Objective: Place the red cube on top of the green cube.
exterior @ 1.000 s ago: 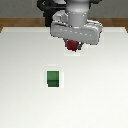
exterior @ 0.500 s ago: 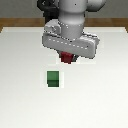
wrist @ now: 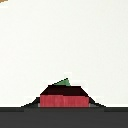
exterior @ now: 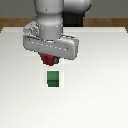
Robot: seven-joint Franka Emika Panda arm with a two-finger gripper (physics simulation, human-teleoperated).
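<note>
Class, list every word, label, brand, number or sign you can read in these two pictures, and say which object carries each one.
There are none to read.
Red cube: plain faces, no text.
Green cube: plain faces, no text.
Pincer and the arm's grey body: no legible marking in either view.
White table: bare of print.

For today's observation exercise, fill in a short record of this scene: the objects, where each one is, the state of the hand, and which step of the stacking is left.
red cube: held in the hand, off the table
green cube: on the white table, nearer the exterior camera than the red cube
hand: shut on the red cube
contact between cubes: none
step left: set red on green
</note>
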